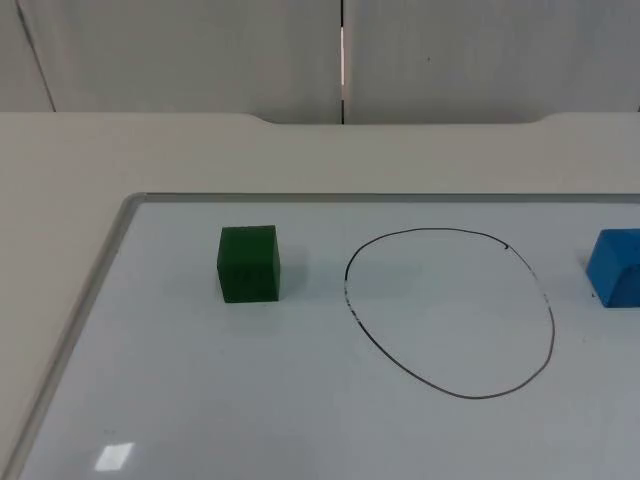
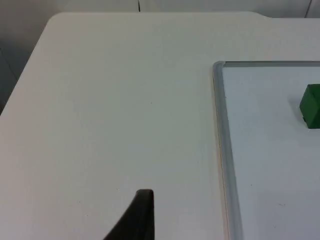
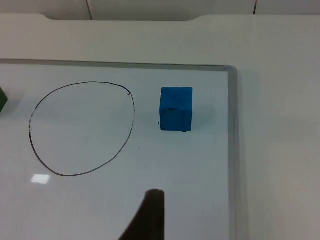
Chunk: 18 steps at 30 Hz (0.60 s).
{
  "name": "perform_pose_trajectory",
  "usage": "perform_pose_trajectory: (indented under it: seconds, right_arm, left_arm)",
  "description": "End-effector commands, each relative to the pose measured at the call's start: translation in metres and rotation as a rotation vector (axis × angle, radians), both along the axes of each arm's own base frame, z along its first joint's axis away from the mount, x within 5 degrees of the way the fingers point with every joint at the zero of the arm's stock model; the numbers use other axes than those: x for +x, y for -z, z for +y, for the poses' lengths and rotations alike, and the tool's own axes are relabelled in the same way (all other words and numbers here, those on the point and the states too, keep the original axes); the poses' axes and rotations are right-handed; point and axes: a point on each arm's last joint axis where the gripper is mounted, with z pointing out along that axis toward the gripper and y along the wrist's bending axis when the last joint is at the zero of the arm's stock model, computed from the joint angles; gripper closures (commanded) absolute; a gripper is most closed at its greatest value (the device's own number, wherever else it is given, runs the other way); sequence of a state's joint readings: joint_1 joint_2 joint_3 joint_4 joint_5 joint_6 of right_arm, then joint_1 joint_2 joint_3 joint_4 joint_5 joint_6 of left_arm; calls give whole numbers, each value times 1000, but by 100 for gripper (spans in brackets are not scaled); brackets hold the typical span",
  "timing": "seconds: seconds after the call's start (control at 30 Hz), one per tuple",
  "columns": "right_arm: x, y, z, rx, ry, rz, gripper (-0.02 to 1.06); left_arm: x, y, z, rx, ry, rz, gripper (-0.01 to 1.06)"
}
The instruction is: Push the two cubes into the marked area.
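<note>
While both my arms wait off to the sides, the two cubes sit outside the marked area [image 1: 450, 313], a hand-drawn black oval on the whiteboard [image 1: 300, 420].

Left gripper [image 2: 137, 220]: hangs over bare bench [image 2: 115, 110], short of the whiteboard's metal frame edge [image 2: 222, 150], which runs ahead and to the side of my jaws. One dark fingertip shows; I cannot tell whether these jaws are apart or together. Green cube [image 1: 248, 264] lies beyond that frame, on the board, well apart from my jaws. Open bench all around the fingertip.

Right gripper [image 3: 147, 220]: hangs over the whiteboard itself. One dark fingertip shows; the jaws' state I cannot tell. Blue cube [image 3: 176, 109] stands ahead of my jaws, apart from them, between the oval's line and the board's frame edge [image 3: 232, 150]. It sits just beside the oval, not touching the line. Free board surface lies between my jaws and the cube.

Materials: board smooth, glossy white, with a light reflection on it; frame thin, silver, rounded at the corners. Bench matt off-white, ending at a grey partition wall [image 1: 200, 50]. Cubes solid-coloured, matt, sharp-edged. Green cube also near the oval's opposite side, with a gap of bare board between.
</note>
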<state>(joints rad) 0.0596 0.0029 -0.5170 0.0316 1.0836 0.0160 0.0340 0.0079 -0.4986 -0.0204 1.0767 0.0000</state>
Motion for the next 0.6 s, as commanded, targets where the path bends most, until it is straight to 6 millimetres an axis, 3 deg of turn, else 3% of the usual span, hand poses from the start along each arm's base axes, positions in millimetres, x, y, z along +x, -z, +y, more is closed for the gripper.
perform_pose_trajectory:
  seconds: [0.0, 0.2, 0.57]
  right_arm:
    - [0, 0, 0, -6, 5, -8, 20]
    - [0, 0, 0, -6, 5, -8, 20]
    - [0, 0, 0, -6, 5, -8, 20]
  left_arm:
    - [3, 0, -1, -7, 1, 13, 0]
    - [13, 0, 0, -9, 1, 79, 0]
    - [14, -2, 0, -14, 3, 78, 0]
